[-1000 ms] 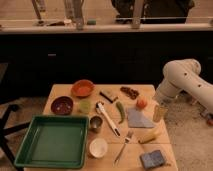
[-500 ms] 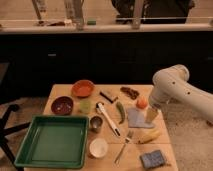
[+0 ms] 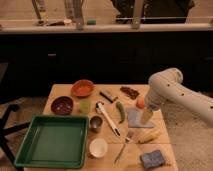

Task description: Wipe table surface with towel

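The towel [image 3: 134, 119] is a thin pale grey-blue cloth lying flat on the right part of the light wooden table surface [image 3: 67, 94]. My gripper [image 3: 146, 117] hangs from the white arm that comes in from the right. It points down onto the towel's right edge, just below an orange fruit [image 3: 140, 102]. The jaws stand open with nothing lifted between them.
A green tray [image 3: 52, 141] fills the front left. An orange bowl [image 3: 82, 88], a dark red bowl [image 3: 62, 105], a metal cup [image 3: 96, 123], a white bowl [image 3: 98, 147], a white utensil [image 3: 107, 118], a green vegetable [image 3: 120, 111], a fork [image 3: 122, 146], a yellow item [image 3: 150, 135] and a dark blue-grey pad [image 3: 152, 159] crowd the table.
The arm has shifted a little and dropped slightly, bringing the gripper lower above the towel's right edge. Nothing on the table has moved.
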Robot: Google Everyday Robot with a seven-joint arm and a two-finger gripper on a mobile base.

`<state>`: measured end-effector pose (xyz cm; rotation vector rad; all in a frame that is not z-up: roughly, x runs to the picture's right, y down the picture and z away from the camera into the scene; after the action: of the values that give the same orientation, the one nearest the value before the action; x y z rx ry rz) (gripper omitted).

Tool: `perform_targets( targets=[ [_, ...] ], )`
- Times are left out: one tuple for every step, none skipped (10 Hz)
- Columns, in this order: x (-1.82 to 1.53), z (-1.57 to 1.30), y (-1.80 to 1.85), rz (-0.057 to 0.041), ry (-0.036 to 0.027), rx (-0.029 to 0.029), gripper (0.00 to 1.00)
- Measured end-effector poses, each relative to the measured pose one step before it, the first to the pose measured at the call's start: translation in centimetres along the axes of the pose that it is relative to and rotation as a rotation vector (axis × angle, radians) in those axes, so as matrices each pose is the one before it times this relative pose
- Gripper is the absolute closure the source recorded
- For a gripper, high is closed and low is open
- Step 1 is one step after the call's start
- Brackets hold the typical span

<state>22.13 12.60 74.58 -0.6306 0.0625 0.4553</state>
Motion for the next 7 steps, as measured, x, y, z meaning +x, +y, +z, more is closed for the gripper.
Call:
perform_targets(
  targets=[
    [0.020,0.004,0.002,0.00041,-0.00003,-0.00018,0.20],
    [-0.067,0.001,-0.003,-0.00099,-0.00027,-0.00001,0.20],
    [-0.017,0.020,0.017,-0.00036,0.00007,-0.00026,0.20],
    [-0.058,0.145,0.194,0.01365,-0.00331,-0.00834,0.20],
    [-0.021,0.623,0.374,0.02225,-0.00506,-0.02309,0.20],
    [-0.283,1.059,0.441,0.01093,-0.00671,-0.02897,0.20],
    [-0.172,1.229,0.371,0.00976,-0.01006,-0.02861,0.20]
  ],
)
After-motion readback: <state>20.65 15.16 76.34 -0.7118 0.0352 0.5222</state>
